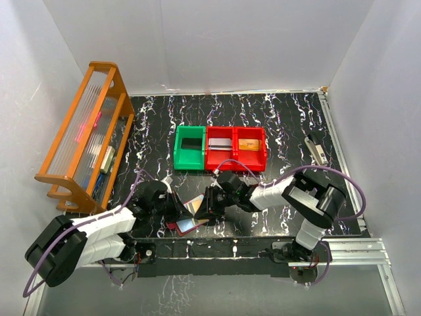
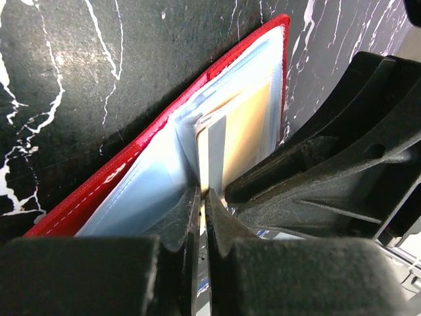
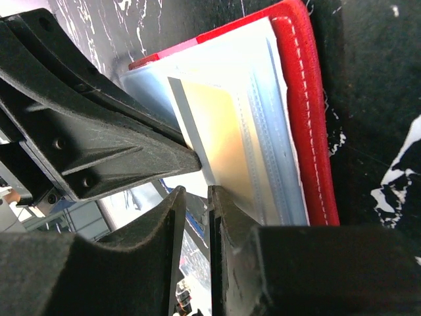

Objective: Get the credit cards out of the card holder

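The left fingers [image 2: 201,201] are pressed together, their tips at the near edge of a credit card [image 2: 240,131] that sticks out of the card holder [image 2: 99,191]. Whether they actually nip that edge cannot be told. The right fingers [image 3: 195,195] meet them from the opposite side with only a narrow slit between them, tips at the pale bluish clear sleeves [image 3: 276,131]. Whether they grip a sleeve cannot be told either. The card shows a grey stripe along one long side and a gold face, and any print on it is too blurred to read. The card holder is dark red with white stitching along its border. It lies open on the surface [image 1: 289,118] near the front edge, between the two arms. The surface is black with white marble-like veins. Behind the card holder, at mid-depth, a green bin [image 1: 179,150] and two red bins [image 1: 209,158] stand touching in a row. The green one holds something dark, the middle one something grey, and the far red one a gold-toned flat piece. An orange wooden rack [image 1: 99,69] with clear ribbed panels stands along the left side. White walls [image 1: 263,39] close in the surface on three sides, and an aluminium rail [image 1: 352,250] runs along the front by the arm bases.
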`<control>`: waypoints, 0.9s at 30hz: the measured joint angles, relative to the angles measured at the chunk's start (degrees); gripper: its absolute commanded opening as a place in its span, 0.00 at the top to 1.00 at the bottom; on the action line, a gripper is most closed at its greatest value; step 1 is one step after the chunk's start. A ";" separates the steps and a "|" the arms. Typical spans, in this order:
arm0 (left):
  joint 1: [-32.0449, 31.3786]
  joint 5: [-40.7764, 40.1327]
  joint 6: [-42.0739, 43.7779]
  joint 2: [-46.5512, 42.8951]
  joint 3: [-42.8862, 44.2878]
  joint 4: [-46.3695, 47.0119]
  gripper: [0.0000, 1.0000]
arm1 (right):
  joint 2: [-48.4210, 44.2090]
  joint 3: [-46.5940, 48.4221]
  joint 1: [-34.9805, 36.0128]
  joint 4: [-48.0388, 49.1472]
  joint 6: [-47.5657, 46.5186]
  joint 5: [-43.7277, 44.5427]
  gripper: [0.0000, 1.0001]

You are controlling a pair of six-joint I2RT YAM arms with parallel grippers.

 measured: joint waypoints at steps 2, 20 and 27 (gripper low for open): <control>0.00 -0.31 0.39 -0.81 0.00 -0.76 1.00 | -0.26 0.02 0.00 -0.22 0.04 0.20 0.78; 0.00 -3.63 6.71 -7.87 4.20 -15.98 0.58 | -4.37 2.73 -3.56 -10.47 -5.44 2.97 0.74; 0.00 -8.41 9.75 -7.96 12.37 -27.82 0.55 | -4.37 3.87 -3.56 -13.55 -7.63 3.04 0.75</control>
